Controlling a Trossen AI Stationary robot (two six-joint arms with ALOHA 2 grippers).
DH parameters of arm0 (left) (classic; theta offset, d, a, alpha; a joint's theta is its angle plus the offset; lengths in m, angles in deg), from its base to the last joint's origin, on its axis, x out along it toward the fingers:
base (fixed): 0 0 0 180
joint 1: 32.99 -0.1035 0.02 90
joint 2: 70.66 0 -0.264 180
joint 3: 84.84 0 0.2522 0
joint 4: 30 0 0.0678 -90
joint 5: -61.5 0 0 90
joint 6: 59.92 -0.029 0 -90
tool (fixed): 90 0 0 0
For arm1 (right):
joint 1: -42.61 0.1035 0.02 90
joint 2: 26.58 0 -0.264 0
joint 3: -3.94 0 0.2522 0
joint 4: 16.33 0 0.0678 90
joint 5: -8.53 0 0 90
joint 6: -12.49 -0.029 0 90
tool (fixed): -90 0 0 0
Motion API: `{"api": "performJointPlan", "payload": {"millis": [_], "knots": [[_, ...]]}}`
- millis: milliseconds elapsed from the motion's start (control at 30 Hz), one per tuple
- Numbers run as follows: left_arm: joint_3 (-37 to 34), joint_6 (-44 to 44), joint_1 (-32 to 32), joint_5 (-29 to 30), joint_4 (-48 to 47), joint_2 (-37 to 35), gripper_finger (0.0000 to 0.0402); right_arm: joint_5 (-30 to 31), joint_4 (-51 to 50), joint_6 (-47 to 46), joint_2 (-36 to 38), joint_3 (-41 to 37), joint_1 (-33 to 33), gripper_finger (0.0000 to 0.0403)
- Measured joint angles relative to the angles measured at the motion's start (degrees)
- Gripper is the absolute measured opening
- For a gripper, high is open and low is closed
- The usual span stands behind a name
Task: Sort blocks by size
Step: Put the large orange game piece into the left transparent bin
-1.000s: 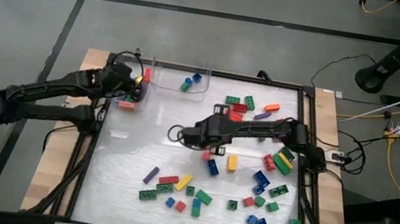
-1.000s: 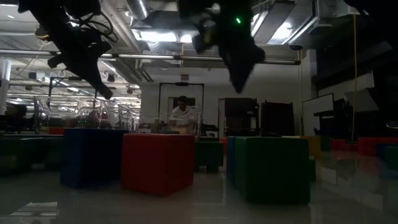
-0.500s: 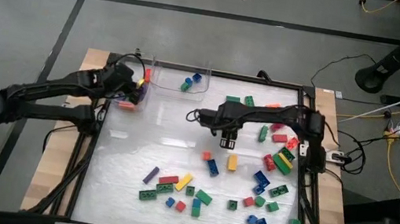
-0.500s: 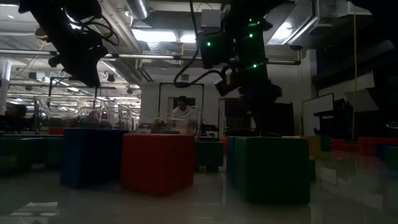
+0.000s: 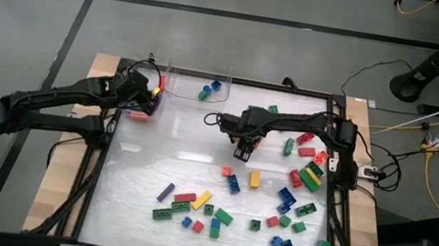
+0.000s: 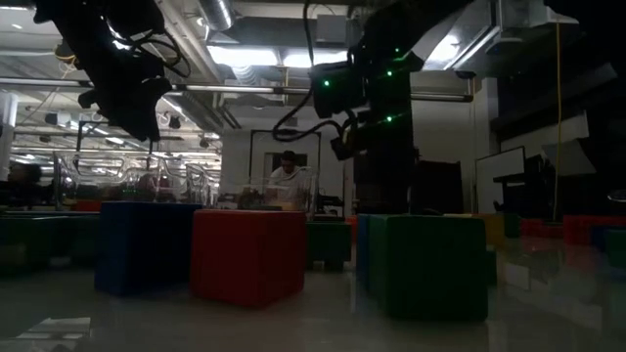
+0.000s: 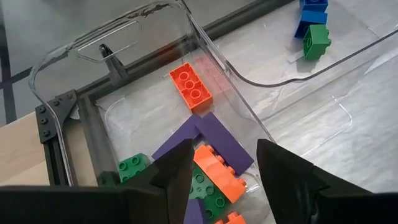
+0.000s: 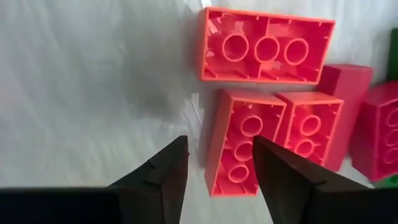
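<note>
L gripper [image 7: 219,171] hangs over the clear plastic bin [image 7: 62,56] at the table's [image 5: 140,190] far-left corner — fingers parted, nothing between them. In the bin: an orange studded rectangular brick [image 7: 191,88] lying flat, two purple bricks [image 7: 205,138] meeting in an L, more orange and green ones by them. A 2nd clear tray [image 5: 198,88] sits just beside it w/ small blue and green square bricks [image 7: 314,38].

R gripper [image 8: 219,163] is down near the table's far-middle, fingers apart and empty, pointing at a cluster of red rectangular bricks [image 8: 244,143] lying studs-down — hollow undersides showing, two of them side by side & touching, a third [image 8: 266,46] just beyond.

Rest of the loose studded plastic blocks [image 5: 230,196] — red, yellow, green, blue, purple — lie scattered across the near and right parts of the table.
</note>
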Motion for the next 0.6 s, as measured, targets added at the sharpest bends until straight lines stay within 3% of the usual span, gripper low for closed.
{"api": "performJointPlan", "payload": {"millis": [367, 600], "knots": [[0.0, 0.2, 0.0, -0.1, 0.0, 0.0, 0.0162, 4.8, 3.8, -5.1, 0.4, -4.6, 0.1, 0.0174], [0.0, 0.2, 0.0, -2.6, 0.0, 0.0, 0.0162, 2.9, 3.7, -6.6, 0.3, -4.6, 0.1, 0.0129]]}}
